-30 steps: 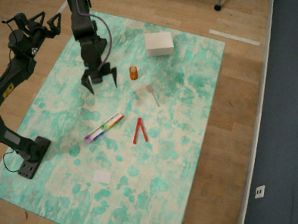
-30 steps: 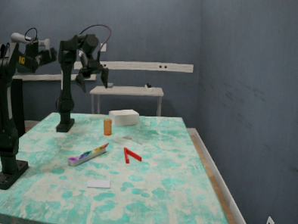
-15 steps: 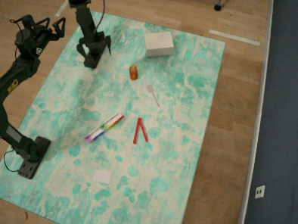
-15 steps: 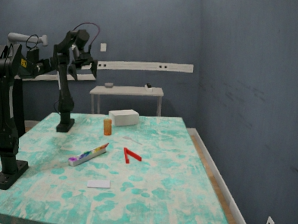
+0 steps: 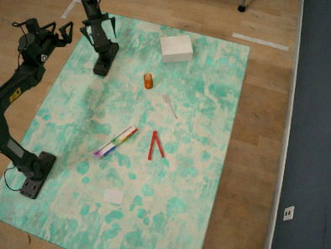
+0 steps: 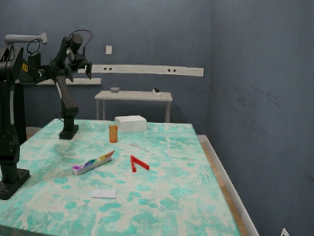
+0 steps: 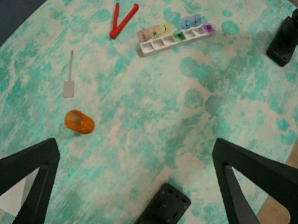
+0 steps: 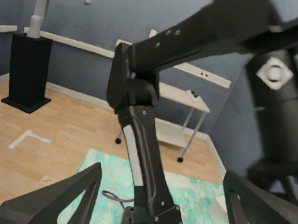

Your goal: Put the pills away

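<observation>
The weekly pill organizer lies on the table. Its purple and green lids are shut; the blue, yellow, orange and red ones stand open. The open compartments look empty in the left wrist view; small contents and the Monday letter are unreadable. An orange pill bottle stands upright nearer the left arm's base; its contents are unclear. My left gripper is open and empty, high above its base. My right gripper is open and empty, raised, facing the left arm.
A white box stands beyond the bottle. A thin spatula lies near it. A red V-shaped tool lies beside the organizer. A white card lies toward the front.
</observation>
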Robot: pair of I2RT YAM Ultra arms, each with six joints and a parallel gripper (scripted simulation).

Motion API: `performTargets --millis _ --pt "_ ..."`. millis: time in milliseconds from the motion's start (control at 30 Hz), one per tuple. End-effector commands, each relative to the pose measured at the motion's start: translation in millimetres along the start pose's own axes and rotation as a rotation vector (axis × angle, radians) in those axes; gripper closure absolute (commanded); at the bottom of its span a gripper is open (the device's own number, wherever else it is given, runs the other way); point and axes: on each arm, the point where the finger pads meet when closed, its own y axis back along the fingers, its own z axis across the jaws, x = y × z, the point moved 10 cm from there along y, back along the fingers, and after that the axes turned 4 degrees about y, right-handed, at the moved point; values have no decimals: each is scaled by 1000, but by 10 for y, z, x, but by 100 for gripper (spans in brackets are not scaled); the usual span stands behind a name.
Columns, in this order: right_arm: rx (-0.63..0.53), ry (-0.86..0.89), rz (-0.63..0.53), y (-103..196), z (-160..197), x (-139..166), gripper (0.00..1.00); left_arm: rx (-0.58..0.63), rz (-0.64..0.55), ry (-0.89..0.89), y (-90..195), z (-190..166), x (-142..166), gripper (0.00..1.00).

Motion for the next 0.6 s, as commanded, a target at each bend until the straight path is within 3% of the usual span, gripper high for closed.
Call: performTargets --millis 0,167,233,567 --pt "-5 5 -10 17 35 -25 0 -7 -49 32 242 26 452 0" --pt "-10 7 0 9 55 14 0 -9 -98 40 326 27 644 0" --pt "-12 7 3 4 63 27 0 -4 -196 40 463 26 874 0" --pt "-15 8 8 -3 76 47 0 -11 -425 55 687 16 1428 0"
